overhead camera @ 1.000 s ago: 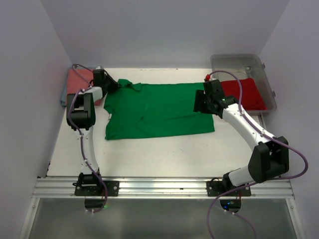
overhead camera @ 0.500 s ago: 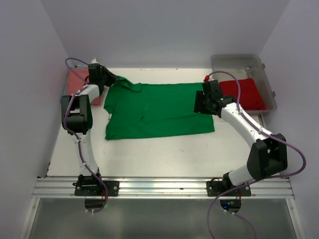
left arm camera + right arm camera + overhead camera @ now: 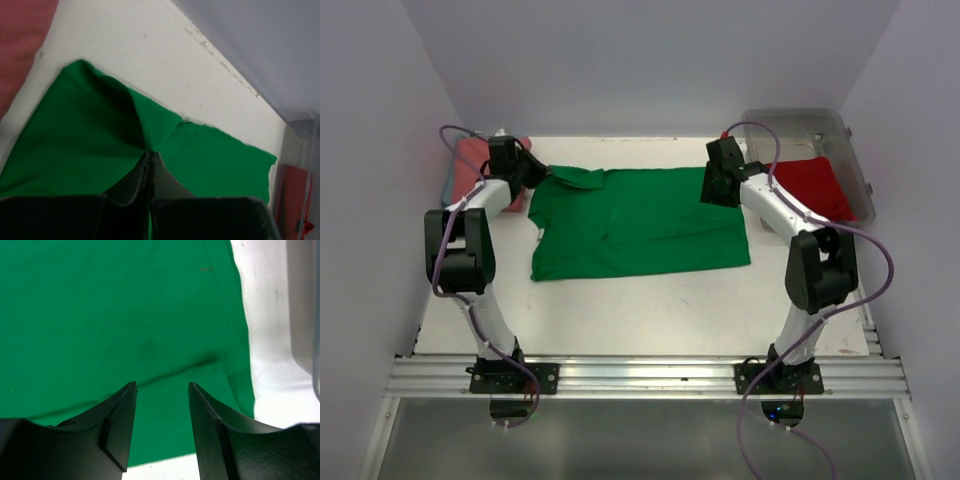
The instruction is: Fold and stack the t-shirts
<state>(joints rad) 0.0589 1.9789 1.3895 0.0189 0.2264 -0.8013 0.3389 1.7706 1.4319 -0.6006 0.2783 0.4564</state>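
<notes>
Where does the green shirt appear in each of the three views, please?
Top external: green shirt lies flat mid-table.
Left wrist: green shirt fills the lower left.
Right wrist: green shirt fills most of the frame.
Landmark: the bin sits right of it in all three.

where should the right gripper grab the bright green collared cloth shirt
Best pinch the bright green collared cloth shirt at its far hem corner, coming down from above: the cloth lies flat, and that corner lies free on the white table beside the open right gripper.
</notes>
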